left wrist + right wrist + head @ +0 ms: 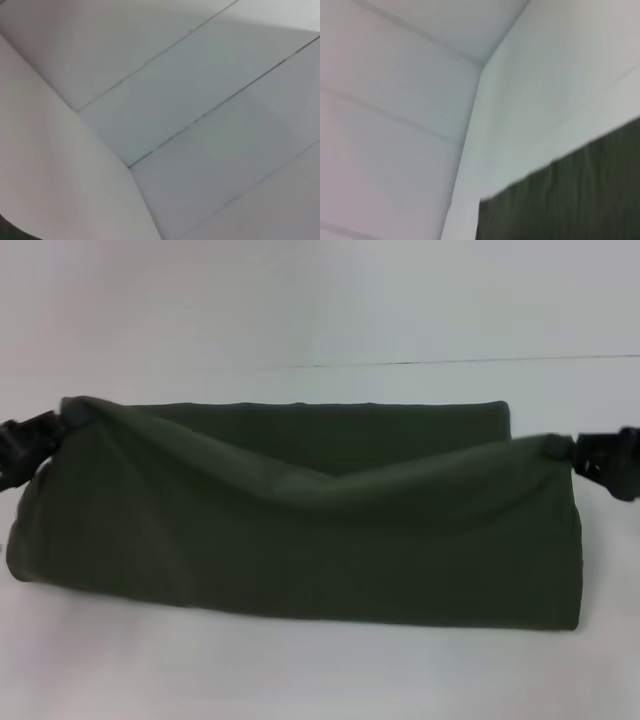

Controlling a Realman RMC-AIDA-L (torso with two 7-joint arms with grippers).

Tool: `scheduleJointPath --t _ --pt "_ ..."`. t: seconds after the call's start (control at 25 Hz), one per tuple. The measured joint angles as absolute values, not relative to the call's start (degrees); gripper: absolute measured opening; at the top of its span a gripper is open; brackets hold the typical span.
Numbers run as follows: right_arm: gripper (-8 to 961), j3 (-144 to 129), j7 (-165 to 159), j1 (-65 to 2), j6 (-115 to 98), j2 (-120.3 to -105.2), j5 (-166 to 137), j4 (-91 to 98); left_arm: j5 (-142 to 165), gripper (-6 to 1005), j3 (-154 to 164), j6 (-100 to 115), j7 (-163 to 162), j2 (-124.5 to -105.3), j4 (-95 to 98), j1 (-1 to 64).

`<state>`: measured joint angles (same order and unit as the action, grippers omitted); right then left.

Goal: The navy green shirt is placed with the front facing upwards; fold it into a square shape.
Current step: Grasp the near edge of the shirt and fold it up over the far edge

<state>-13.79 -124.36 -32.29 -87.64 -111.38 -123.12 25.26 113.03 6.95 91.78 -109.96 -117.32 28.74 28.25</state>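
Dark olive-green cotton shirt (300, 530): on white surface (320, 670), half-folded. My left claw (58, 430) and right claw (572, 452) pinch raised corners; I'd carry both level, edges aligned.

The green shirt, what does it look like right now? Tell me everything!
The navy green shirt is dark olive, soft-looking cloth, folded into a long band across the white table. The left claw and right claw each pinch an end of its upper edge, lifting it so the middle sags. No lettering or collar shows.
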Motion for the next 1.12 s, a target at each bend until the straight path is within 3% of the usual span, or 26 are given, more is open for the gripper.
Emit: scheduleJointPath --t 0.12,0.6,1.12 --pt "50 -14.03 -123.37 -32.99 -83.01 -113.03 -120.64 25.50 112.90 32 6.92 88.20 -107.99 -118.34 27.98 29.69" --pt "49 -14.12 -119.17 -34.73 -73.13 -116.08 -112.56 25.13 108.74 31 6.92 77.33 -102.42 -121.85 27.76 33.53" --pt "49 -15.25 -114.85 -37.16 -65.82 -117.74 -111.18 21.87 104.58 31 6.96 69.72 -95.75 -123.35 25.67 34.90"
